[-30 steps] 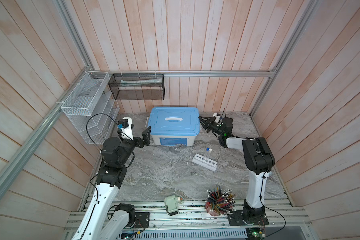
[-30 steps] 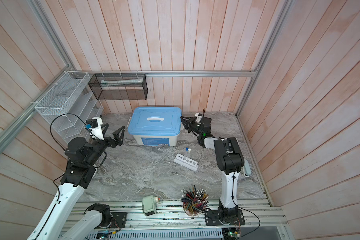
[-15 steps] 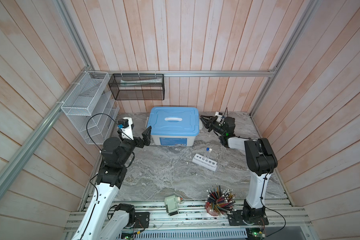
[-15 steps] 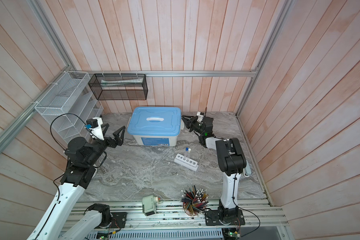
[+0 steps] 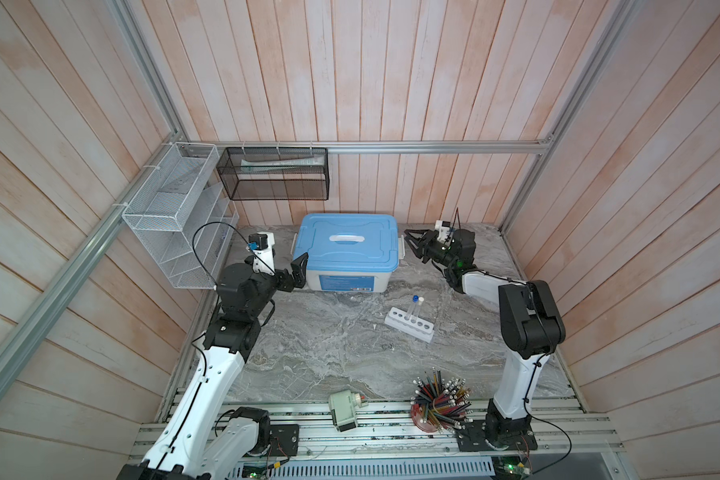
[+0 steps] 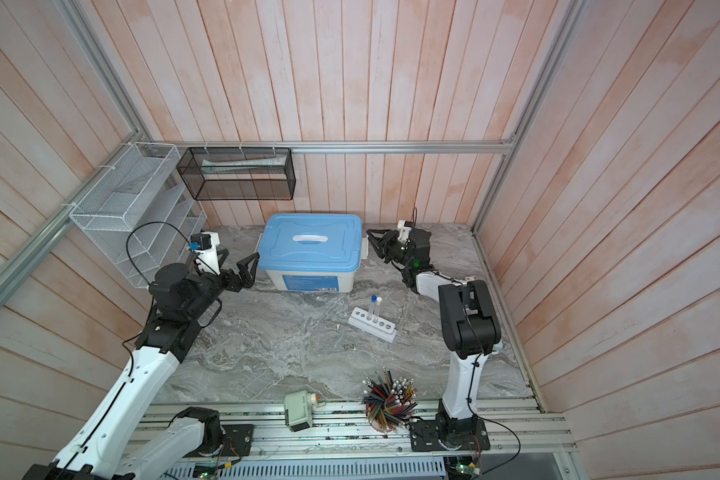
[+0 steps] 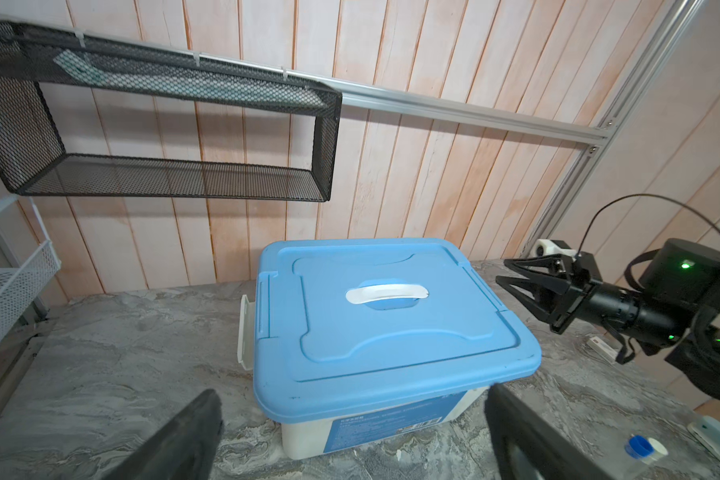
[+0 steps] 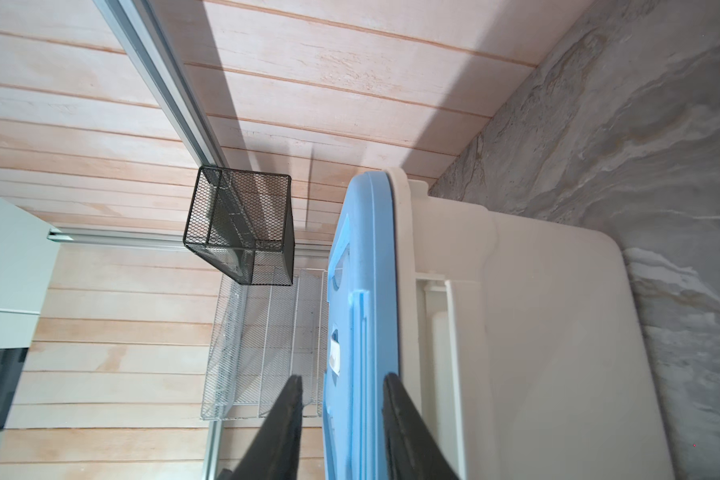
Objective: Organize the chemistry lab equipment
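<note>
A white six-hole rack [image 5: 409,327] [image 6: 372,325] stands on the marble table to the right of centre. It holds two clear test tubes upright, one blue-capped [image 5: 415,298] [image 7: 638,446] and one white-capped [image 5: 421,299] [image 7: 658,448]. My left gripper [image 6: 237,259] [image 7: 352,432] is wide open and empty at the left front corner of a blue-lidded white box [image 5: 348,249] [image 7: 391,316]. My right gripper [image 5: 408,239] [image 8: 341,378] is open at the box's right side. The lid's rim lines up between its fingers, with no contact visible.
A red cup of pencils [image 5: 439,405] and a pale green sharpener [image 5: 344,411] sit at the front edge. A white wire organizer [image 5: 175,216] and a black mesh basket [image 5: 275,178] hang on the walls behind the box. The box's left latch [image 7: 246,332] sticks out.
My right gripper's fingers have spread wider beside the box lid, and that arm's elbow has shifted slightly right. The left arm has moved slightly.
</note>
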Motion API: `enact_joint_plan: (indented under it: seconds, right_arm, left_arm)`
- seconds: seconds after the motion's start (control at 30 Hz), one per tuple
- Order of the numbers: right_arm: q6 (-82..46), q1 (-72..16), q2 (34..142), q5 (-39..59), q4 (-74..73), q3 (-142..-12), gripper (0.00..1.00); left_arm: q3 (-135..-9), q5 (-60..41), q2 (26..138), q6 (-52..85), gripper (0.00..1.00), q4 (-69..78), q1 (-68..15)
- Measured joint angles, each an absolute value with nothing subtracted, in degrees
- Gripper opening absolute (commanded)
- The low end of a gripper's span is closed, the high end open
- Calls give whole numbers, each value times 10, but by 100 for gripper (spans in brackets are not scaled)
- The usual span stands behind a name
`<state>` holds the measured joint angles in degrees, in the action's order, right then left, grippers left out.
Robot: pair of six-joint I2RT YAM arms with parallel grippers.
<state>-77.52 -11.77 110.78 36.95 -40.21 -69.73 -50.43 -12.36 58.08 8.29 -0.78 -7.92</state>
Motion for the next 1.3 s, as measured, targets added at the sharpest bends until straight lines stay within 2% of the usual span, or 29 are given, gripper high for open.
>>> enact_joint_plan:
  seconds: [0.3,0.53,0.87,1.3]
  right_arm:
    - [-596,-110,1028,333,-229,-726,54]
    - [-502,-110,1016,307,-134,-735,56]
    - [-441,-114,1003,285,-79,-740,57]
    - [-367,-158,1008,233,4,-809,59]
  left_arm:
    - [-596,-112,719,130,100,-5,-76]
    - [-646,-116,801,164,100,10,-51]
    - [-683,-133,891,183,99,14,-33]
    - [-701,-171,952,196,99,31,-33]
